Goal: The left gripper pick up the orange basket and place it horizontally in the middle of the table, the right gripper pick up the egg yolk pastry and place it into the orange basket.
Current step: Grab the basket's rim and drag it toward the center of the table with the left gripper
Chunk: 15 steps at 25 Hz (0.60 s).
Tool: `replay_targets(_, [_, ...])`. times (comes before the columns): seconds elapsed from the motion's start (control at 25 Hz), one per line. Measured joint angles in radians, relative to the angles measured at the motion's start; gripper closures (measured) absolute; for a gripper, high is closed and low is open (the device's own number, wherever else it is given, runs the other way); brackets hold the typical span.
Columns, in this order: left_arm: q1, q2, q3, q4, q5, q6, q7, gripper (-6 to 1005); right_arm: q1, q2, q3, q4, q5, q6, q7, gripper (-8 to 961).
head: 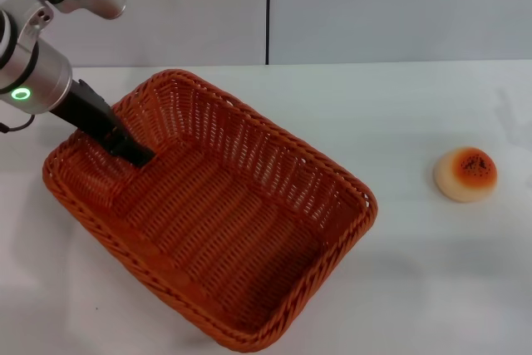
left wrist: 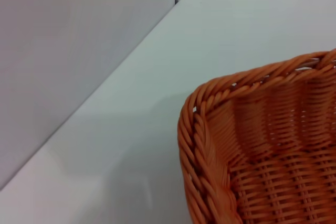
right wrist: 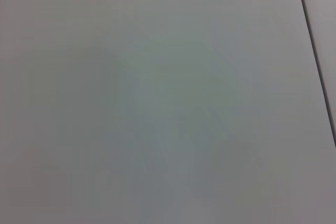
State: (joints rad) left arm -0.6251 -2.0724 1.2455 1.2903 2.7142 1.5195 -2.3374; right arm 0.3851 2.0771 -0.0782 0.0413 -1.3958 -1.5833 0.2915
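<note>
Even, bright, diffuse light is cast from overhead; soft shadows are thrown on the desk (head: 416,106) beneath the orange basket (head: 216,214) and egg yolk pastry (head: 465,175). No glare is seen. The left wrist view is slightly soft

Orange basket (head: 224,230) of rough woven wicker with braided rim, smooth matt white worktop (head: 432,272), egg yolk pastry (head: 465,174) with matt cream crust and seed-speckled browned top, left claw (head: 137,154) matt black, silver-grey satin joint upper left
</note>
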Motion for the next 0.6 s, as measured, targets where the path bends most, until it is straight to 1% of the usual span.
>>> replay_targets(0.4, [-0.044, -0.001, 0.016, -0.05, 0.01, 0.015, -0.009, 220, -0.001, 0.001, 0.0, 0.0, 0.0, 0.003, 0.0, 374])
replay_targets(0.6, [-0.061, -0.001, 0.016, -0.06, 0.006, 0.027, -0.011, 403, 0.0, 0.001, 0.0, -0.003, 0.0, 0.003, -0.004, 377])
